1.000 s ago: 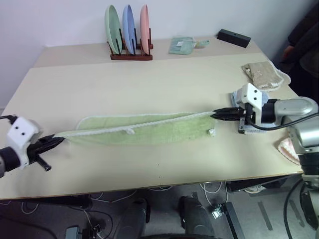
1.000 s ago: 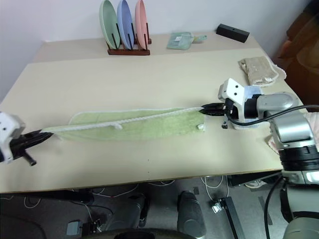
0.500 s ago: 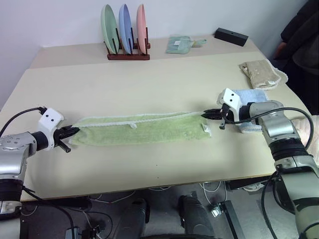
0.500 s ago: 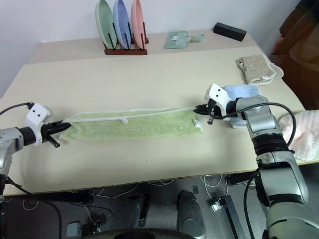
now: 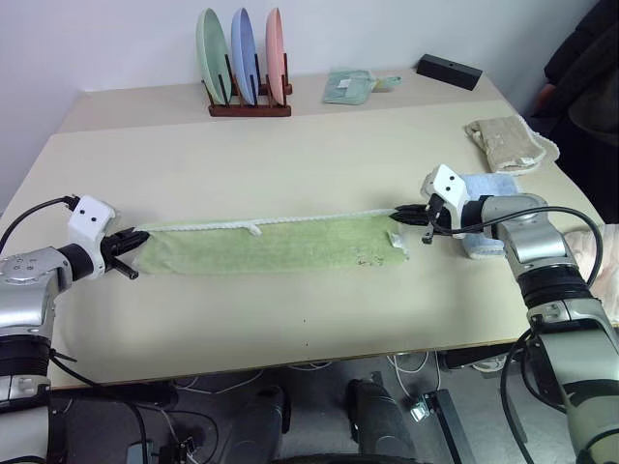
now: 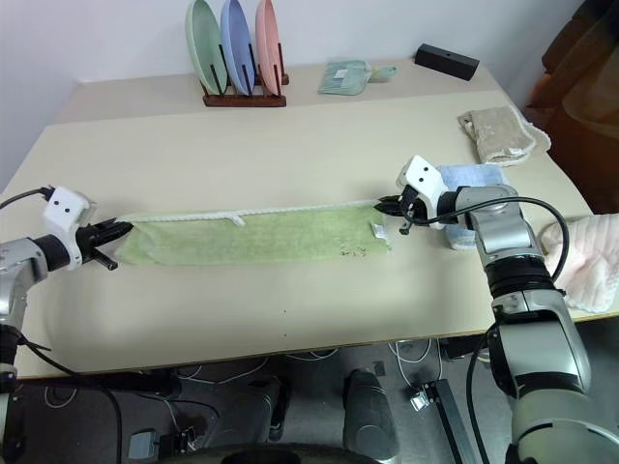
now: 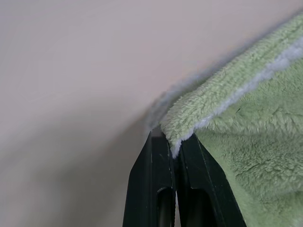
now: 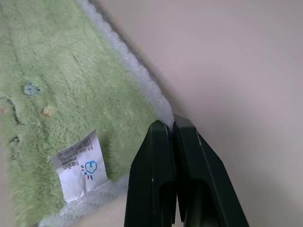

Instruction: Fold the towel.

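Jaws on both arms are clamped on towel corners. My left gripper [image 7: 175, 142] pinches the white-edged left far corner; my right gripper [image 8: 169, 124] pinches the right far corner, with the small white tag [image 8: 80, 165] lying just beside it. Between them the towel [image 5: 271, 245] lies as 1 long green strip across the near half of the table [image 5: 290, 155], already doubled lengthwise, its far edge drawn fairly straight and the white loop [image 5: 253, 229] on that edge.

Step in hand, as I judge it: laying down and squaring the 1st fold. Next I expect to release both corners, then bring 1 short end over to the other; that calls for a clean regrip without dragging the cloth askew.

Against the frame 1 second back, the towel has gone from stretching in a taut diagonal to resting flat, and both grippers have come in lower and closer to the tabletop.

Beyond the right gripper sit a folded light blue towel [image 5: 484, 188] and a beige towel [image 5: 508, 143], only the beige one well apart from the work.
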Robot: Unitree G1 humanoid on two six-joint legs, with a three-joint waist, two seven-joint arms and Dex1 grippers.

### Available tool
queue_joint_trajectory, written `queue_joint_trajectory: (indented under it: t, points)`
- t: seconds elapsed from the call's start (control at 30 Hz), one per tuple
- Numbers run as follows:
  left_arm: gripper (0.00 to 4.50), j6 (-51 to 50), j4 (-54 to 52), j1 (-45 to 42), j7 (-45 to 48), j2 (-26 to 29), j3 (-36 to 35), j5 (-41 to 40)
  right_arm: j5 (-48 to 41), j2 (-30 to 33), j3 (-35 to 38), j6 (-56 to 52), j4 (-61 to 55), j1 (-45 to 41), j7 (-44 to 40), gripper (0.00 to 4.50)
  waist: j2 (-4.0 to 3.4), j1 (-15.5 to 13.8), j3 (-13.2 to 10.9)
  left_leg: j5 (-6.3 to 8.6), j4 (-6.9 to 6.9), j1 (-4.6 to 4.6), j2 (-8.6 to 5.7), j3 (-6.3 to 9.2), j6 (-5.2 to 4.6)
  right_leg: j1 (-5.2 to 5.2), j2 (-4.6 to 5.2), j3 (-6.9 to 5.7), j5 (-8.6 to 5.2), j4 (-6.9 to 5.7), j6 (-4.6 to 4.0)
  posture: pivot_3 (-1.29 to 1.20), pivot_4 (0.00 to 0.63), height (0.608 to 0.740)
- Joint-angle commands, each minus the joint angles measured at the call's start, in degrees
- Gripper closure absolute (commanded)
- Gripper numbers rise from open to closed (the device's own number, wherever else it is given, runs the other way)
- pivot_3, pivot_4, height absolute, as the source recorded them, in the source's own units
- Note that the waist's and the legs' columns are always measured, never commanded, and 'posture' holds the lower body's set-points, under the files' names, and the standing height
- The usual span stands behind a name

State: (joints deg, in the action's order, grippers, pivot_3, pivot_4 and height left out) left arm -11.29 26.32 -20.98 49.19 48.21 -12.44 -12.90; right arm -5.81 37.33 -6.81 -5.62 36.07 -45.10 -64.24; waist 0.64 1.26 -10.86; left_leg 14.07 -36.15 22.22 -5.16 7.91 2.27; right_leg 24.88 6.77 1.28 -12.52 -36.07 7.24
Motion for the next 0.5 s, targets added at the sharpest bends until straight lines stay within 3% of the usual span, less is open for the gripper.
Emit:
queue_joint_trajectory:
  t: [0.03,0.1,0.17,0.2,0.27,0.37,0.47,0.5]
  points:
    - [4.5,1.54,1.39,-1.1,-1.42,0.08,-0.61,0.83,0.18,-0.4,1.46,1.06,0.68,-1.78,1.15,4.48,0.0,-0.01,0.0,0.0,0.0,0.0,0.0,0.0,0.0,0.0,0.0,0.0,0.0,0.0,0.0,0.0,0.15,0.737]
    - [4.5,1.37,2.11,-1.14,-1.25,-0.03,-0.22,0.91,0.44,-0.59,1.36,1.13,1.04,-1.85,1.66,4.48,0.0,-0.04,0.0,0.0,0.0,0.0,-0.01,0.0,0.0,0.0,0.0,0.0,0.0,0.0,0.0,0.0,0.15,0.737]
    - [3.89,0.34,3.11,-1.47,-1.42,-0.22,-0.37,0.58,0.55,-0.72,1.55,0.69,1.28,-1.91,2.59,4.5,0.0,-0.04,0.0,0.0,0.0,0.0,-0.01,0.0,0.0,0.0,0.0,0.0,0.0,0.0,0.0,0.0,0.15,0.737]
    - [3.62,0.33,3.55,-1.66,-1.56,-0.22,-0.43,0.63,0.35,-0.7,1.74,0.06,1.09,-1.89,2.62,4.23,0.0,-0.05,0.0,0.0,-0.01,0.0,-0.01,0.0,0.0,0.0,0.0,0.0,0.0,-0.01,0.0,0.0,0.15,0.737]
    - [2.66,0.9,4.05,-1.9,-2.5,-0.2,-0.82,0.87,-0.11,-0.26,2.29,-0.56,-0.2,-1.39,2.78,3.59,0.0,-0.06,0.0,0.0,-0.01,0.0,-0.01,0.0,0.0,0.0,0.0,0.0,0.0,-0.01,0.0,0.0,0.15,0.737]
    - [1.17,0.65,4.07,-1.79,-4.04,-0.19,-2.31,0.18,0.01,0.96,3.65,-0.95,-2.14,-0.42,4.68,2.12,0.0,-0.07,0.0,0.0,-0.02,0.0,-0.01,0.0,0.0,0.0,0.0,0.0,0.0,-0.01,0.0,0.0,0.15,0.737]
    - [1.16,-1.32,2.79,-0.52,-5.55,-0.24,-5.65,-2.23,-0.72,3.27,6.17,-3.19,-7.09,2.16,6.6,0.62,0.0,-0.14,0.0,0.0,-0.01,0.0,-0.01,0.0,0.0,0.0,0.01,0.0,0.0,-0.01,0.01,0.0,0.15,0.737]
    - [1.16,-2.09,1.75,0.42,-5.92,-0.37,-7.28,-3.56,-1.78,4.16,7.62,-5.04,-10.12,3.68,6.97,0.62,0.0,-0.21,0.0,0.0,-0.01,0.01,-0.01,0.01,0.0,0.01,0.01,0.0,0.01,0.0,0.01,0.0,0.15,0.737]
